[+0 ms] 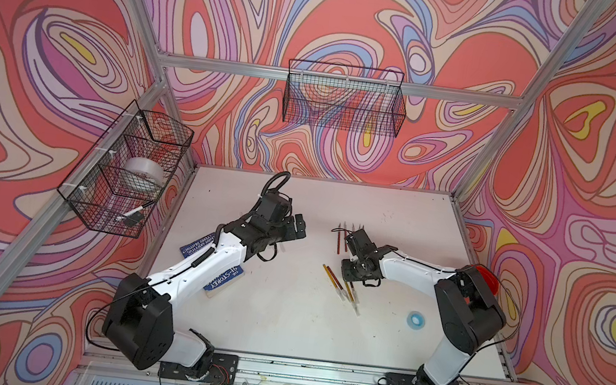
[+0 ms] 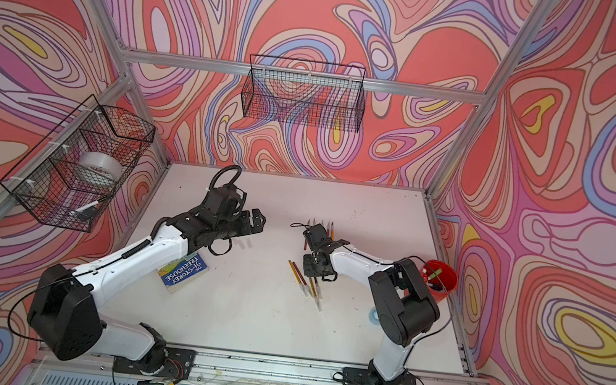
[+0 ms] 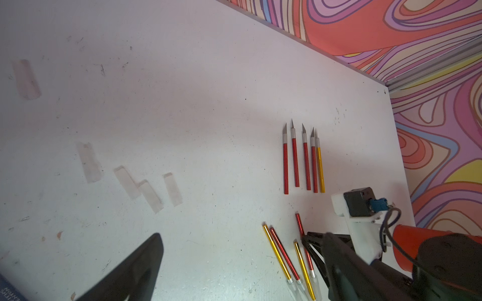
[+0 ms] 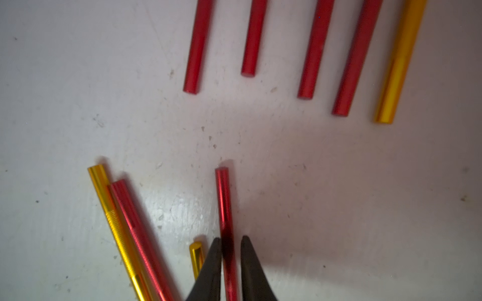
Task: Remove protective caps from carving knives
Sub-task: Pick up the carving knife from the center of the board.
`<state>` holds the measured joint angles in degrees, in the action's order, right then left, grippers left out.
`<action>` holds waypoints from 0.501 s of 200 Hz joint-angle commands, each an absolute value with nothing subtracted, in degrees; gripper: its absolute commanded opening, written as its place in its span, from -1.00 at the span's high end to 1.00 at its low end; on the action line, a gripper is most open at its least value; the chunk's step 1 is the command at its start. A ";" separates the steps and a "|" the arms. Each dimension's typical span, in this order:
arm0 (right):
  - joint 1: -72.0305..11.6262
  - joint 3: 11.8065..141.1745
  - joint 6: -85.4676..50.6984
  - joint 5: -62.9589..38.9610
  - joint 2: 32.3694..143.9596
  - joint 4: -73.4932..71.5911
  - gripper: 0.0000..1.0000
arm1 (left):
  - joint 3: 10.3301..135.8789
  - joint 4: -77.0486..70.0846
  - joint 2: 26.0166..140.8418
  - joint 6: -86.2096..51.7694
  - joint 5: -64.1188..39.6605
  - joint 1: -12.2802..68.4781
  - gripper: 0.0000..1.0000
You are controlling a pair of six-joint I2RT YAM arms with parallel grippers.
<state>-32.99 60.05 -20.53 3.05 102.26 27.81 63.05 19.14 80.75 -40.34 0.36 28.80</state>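
Right claw (image 4: 230,238) straddles red carving knife (image 4: 225,203), not yet clamped; left claw (image 1: 300,227) released; off-centre closure may roll it aside.

A blue book (image 2: 183,272) lies on the left of the white table (image 1: 281,330). A blue tape ring (image 1: 414,319) lies on the right, and a red cup (image 2: 441,282) stands by the right edge. One wire basket (image 1: 344,98) hangs on the back wall, and a side basket (image 1: 103,216) on the left wall holds a tape roll (image 1: 142,175) and a marker (image 1: 132,214) in separate compartments.
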 commanded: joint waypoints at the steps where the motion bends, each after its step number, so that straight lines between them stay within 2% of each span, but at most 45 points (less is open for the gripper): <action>1: -33.13 60.84 -20.08 3.63 103.69 28.13 0.67 | 62.25 19.34 80.86 -40.96 0.02 28.37 -0.94; 28: -33.14 60.82 -19.98 3.55 104.19 27.90 0.67 | 61.97 19.24 80.86 -41.15 -0.11 28.28 -0.94; 48: -33.13 60.84 -19.95 3.60 104.35 27.98 0.78 | 61.81 19.16 80.77 -41.23 -0.32 28.15 -0.94; 100: -33.13 61.17 -19.26 4.23 102.09 29.38 0.85 | 61.62 19.16 80.34 -41.22 -0.23 28.04 -0.94</action>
